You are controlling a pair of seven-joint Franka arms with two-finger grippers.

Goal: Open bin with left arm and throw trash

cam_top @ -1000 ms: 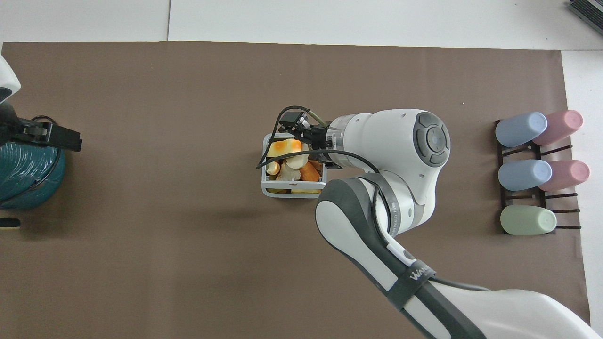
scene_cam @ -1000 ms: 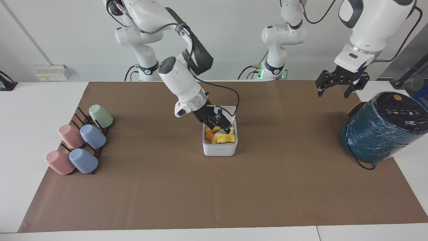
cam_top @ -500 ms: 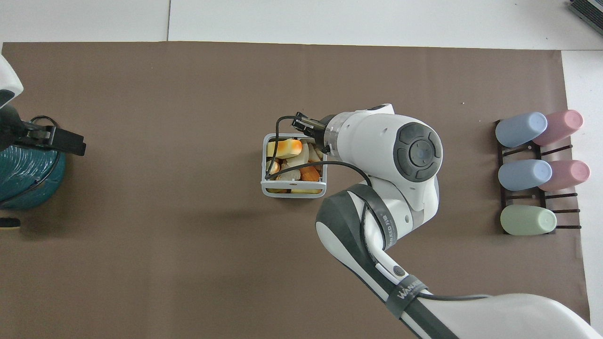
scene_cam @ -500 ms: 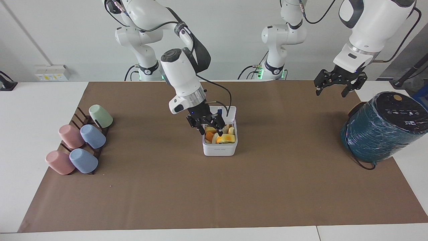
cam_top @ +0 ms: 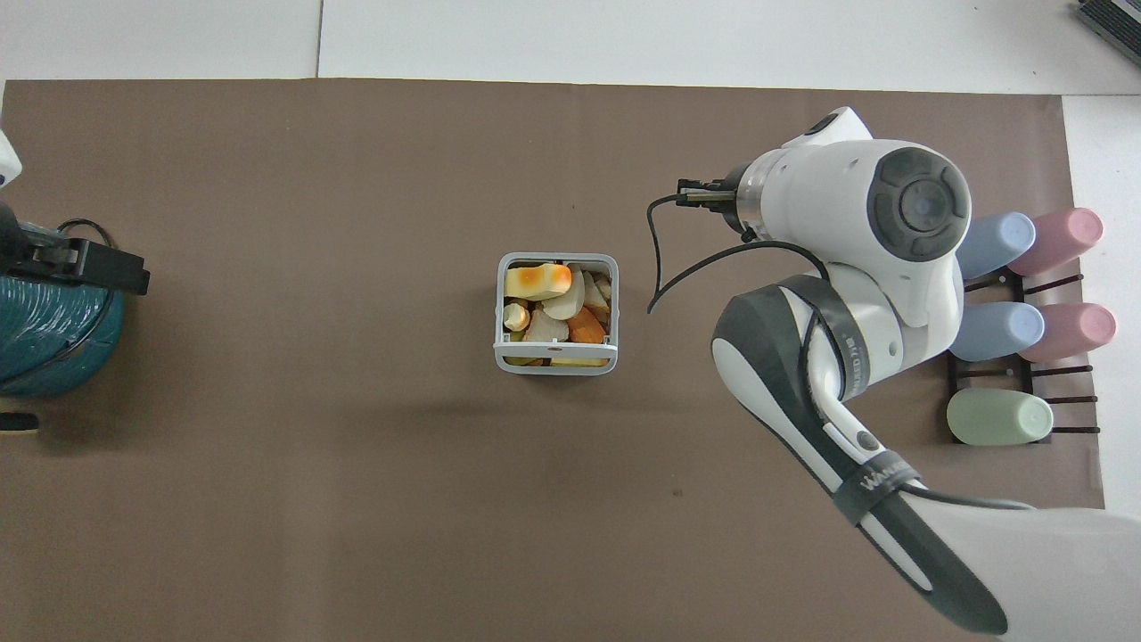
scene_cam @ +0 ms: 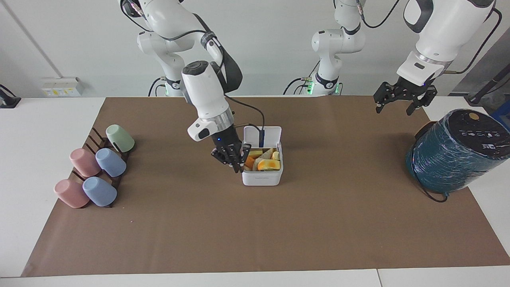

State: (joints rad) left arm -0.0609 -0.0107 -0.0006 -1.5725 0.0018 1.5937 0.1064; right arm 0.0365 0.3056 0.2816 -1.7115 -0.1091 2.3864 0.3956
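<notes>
The white bin stands mid-mat with its lid hinged up on the side nearer the robots. It holds food scraps: a yellow-orange wedge, also in the overhead view, a cream lumpy piece and a pale yellow oblong bit. My right gripper is nearly closed and empty, low beside the bin toward the right arm's end. In the overhead view it is visible, sticking out from its own wrist. My left gripper is open and empty, raised over the mat near the teal cylinder.
A big teal wrapped cylinder lies at the left arm's end of the table. A dark rack of pastel cups sits at the right arm's end. A black cable hangs from the right wrist over the bin's lid.
My right gripper has come out from over the bin's opening and swung to the bin's side toward the right arm's end. The left gripper has stayed nearly still.
</notes>
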